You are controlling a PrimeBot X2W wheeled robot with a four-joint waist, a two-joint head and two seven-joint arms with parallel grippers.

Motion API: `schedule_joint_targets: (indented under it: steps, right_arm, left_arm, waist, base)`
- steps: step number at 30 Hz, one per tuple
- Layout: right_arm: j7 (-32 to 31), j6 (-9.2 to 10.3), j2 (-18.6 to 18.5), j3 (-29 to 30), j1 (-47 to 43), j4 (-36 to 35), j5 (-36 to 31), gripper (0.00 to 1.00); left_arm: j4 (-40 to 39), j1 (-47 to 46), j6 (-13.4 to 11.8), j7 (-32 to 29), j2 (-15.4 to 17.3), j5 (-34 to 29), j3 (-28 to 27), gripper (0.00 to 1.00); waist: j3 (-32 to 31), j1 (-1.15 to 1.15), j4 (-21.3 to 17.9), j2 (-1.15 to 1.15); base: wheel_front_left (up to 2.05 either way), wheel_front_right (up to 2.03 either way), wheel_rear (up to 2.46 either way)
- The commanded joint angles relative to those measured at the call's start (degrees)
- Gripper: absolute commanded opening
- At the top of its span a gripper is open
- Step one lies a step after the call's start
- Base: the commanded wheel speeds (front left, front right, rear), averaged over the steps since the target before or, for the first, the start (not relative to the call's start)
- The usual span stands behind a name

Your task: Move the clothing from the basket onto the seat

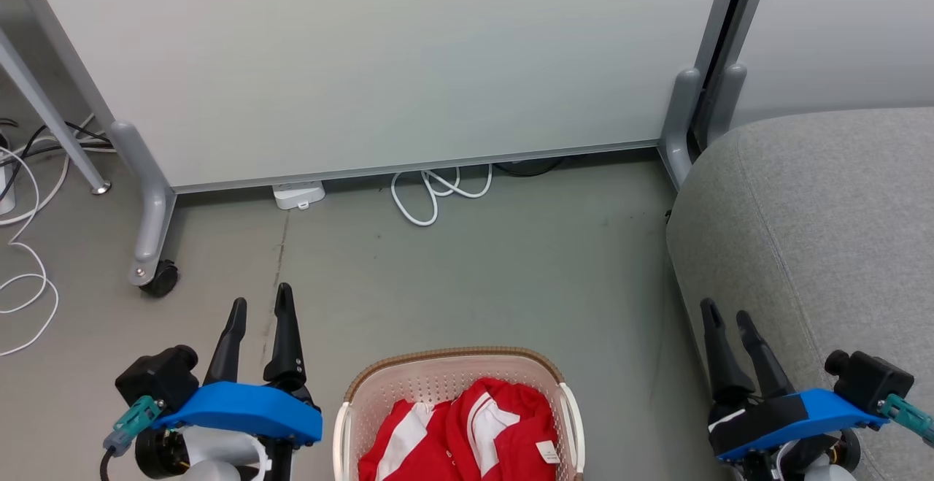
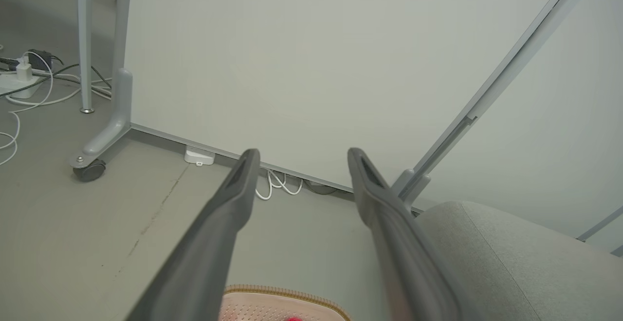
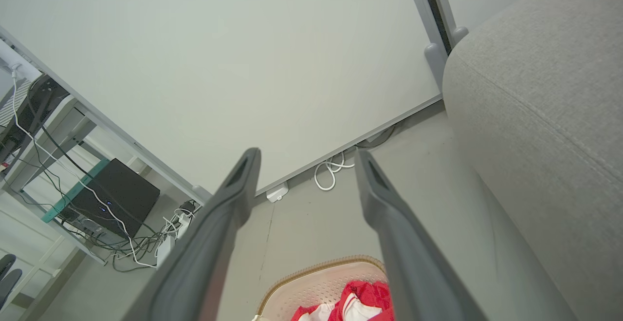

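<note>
The cream basket (image 1: 438, 368) with a brown rim sits on the floor at the bottom centre, cut off by the frame edge. Red clothing (image 1: 467, 437) with white stripes lies bunched inside it, a small white tag showing. The grey seat (image 1: 817, 225) fills the right side. My left gripper (image 1: 260, 306) stands open to the left of the basket, above the floor. My right gripper (image 1: 728, 314) stands open to the right of the basket, over the seat's front edge. The right wrist view shows the basket (image 3: 316, 277) and clothing (image 3: 362, 299) below its open fingers.
A white partition panel (image 1: 379, 58) on grey caster legs (image 1: 149, 233) stands behind. White cables (image 1: 438, 189) and a power strip (image 1: 298, 194) lie at its base. More cables (image 1: 22, 247) trail at the far left, and bare grey floor (image 1: 474, 276) lies between basket and panel.
</note>
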State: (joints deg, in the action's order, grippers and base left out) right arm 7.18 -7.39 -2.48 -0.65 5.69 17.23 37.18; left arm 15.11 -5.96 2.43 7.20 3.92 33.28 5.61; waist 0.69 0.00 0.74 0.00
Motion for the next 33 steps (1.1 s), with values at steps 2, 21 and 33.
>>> schedule_joint_targets:
  steps: [2, 21, 33]
  right_arm:
    - [0.8, -0.1, -0.4, -0.4, 1.4, -0.2, -2.9, 1.0]
    - [3.4, -0.12, -0.5, -2.2, 1.8, 0.5, -13.5, 1.0]
    - [5.0, -0.13, -0.5, -3.1, 1.7, 0.8, -19.8, 1.0]
  left_arm:
    - [-0.2, -1.5, -0.4, 0.8, 0.6, -2.8, 0.6, 1.0]
    - [0.6, -1.9, -1.5, 3.4, 1.1, -13.3, 3.1, 1.0]
    - [1.6, -2.2, -0.6, 4.9, 1.3, -19.2, 4.5, 1.0]
  waist:
    - [0.0, 0.0, 0.0, 0.0]
    - [0.2, 0.0, 0.3, 0.0]
    - [0.2, 0.0, 0.6, 0.0]
  base:
    - [0.0, 0.0, 0.0]
    - [0.0, 0.0, 0.0]
    - [0.0, 0.0, 0.0]
